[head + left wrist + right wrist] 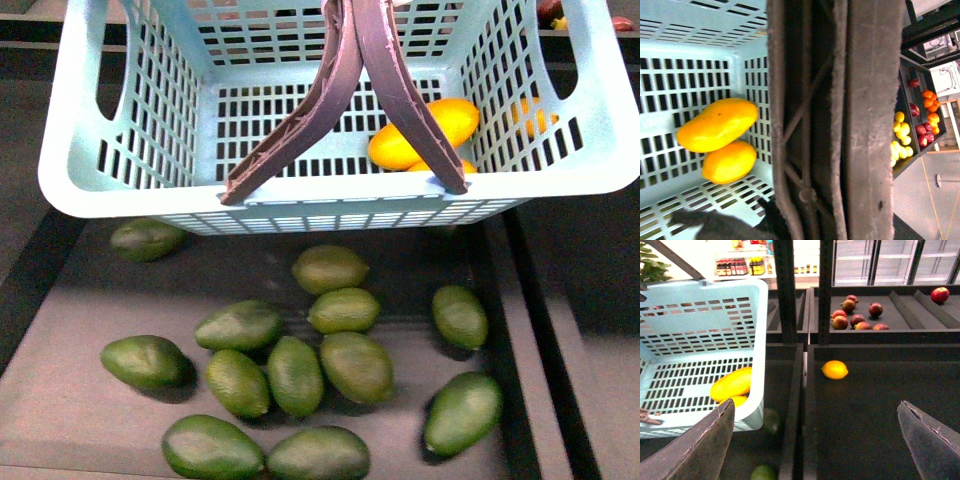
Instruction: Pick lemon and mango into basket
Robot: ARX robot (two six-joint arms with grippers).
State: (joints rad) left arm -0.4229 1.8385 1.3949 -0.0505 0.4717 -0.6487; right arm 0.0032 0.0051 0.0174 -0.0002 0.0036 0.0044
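Observation:
The light teal basket (130, 190) hangs above the shelf, and my left gripper (825, 200) is shut on its two brown handles (400, 90), which fill the left wrist view. On the basket floor the mango (717, 125) lies against a lemon (730, 161); both also show in the front view, mango (425, 130) above lemon (447, 166). A second lemon (835, 370) lies alone on the dark shelf to the right of the basket (700, 340). My right gripper (817, 440) stands open over that shelf, short of this lemon, with nothing between its fingers (705, 445).
Several green oval fruits (345, 310) lie in the tray below the basket. Black shelf posts (785, 290) and a divider (802, 405) stand between basket and lemon. Dark red fruits (857, 319) and a red apple (940, 294) sit on the rear shelf.

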